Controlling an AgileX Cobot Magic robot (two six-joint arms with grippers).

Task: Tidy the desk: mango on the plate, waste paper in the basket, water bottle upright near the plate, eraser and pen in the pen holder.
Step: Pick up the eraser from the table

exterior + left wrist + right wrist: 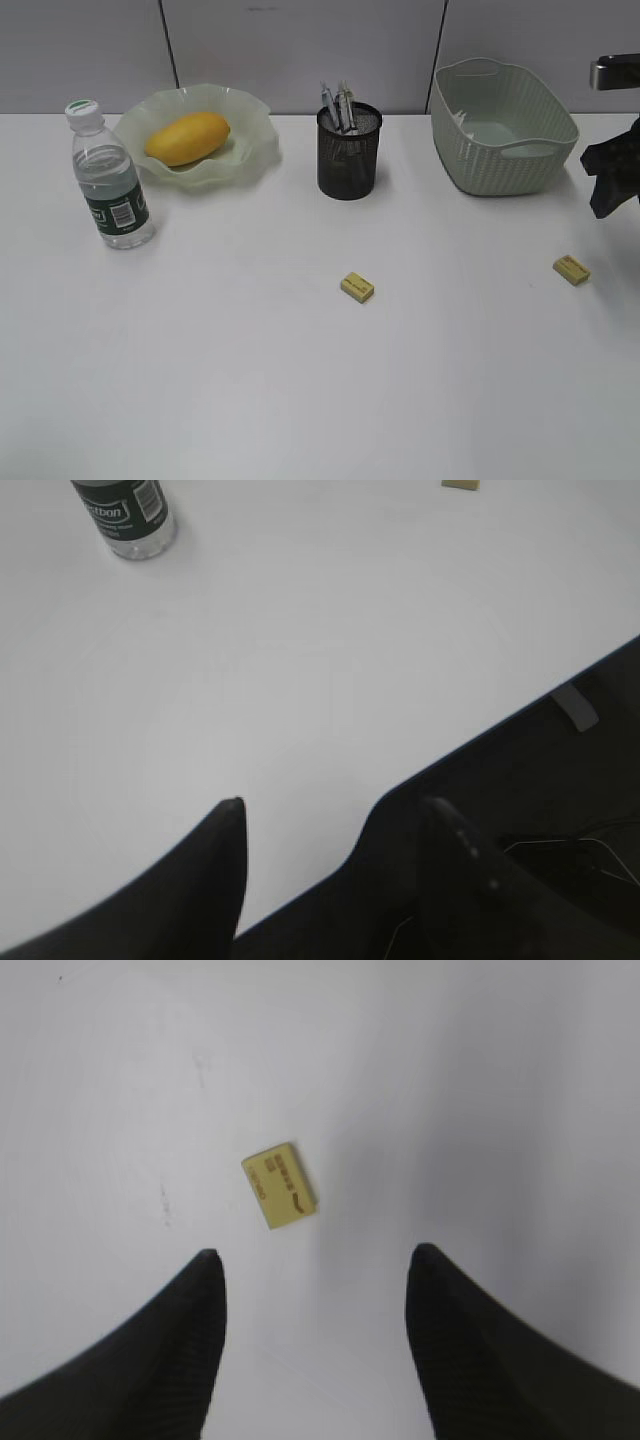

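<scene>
The mango lies on the wavy green plate. The water bottle stands upright left of the plate; its base shows in the left wrist view. The black mesh pen holder holds pens. One yellow eraser lies mid-desk. A second eraser lies at the right and shows in the right wrist view. My right gripper is open above it, dark at the right edge of the exterior view. My left gripper is open and empty over the desk's front edge. No waste paper shows.
The pale green woven basket stands at the back right; what lies inside it is hidden. The white desk ends at a dark front edge in the left wrist view. A grey panelled wall runs behind.
</scene>
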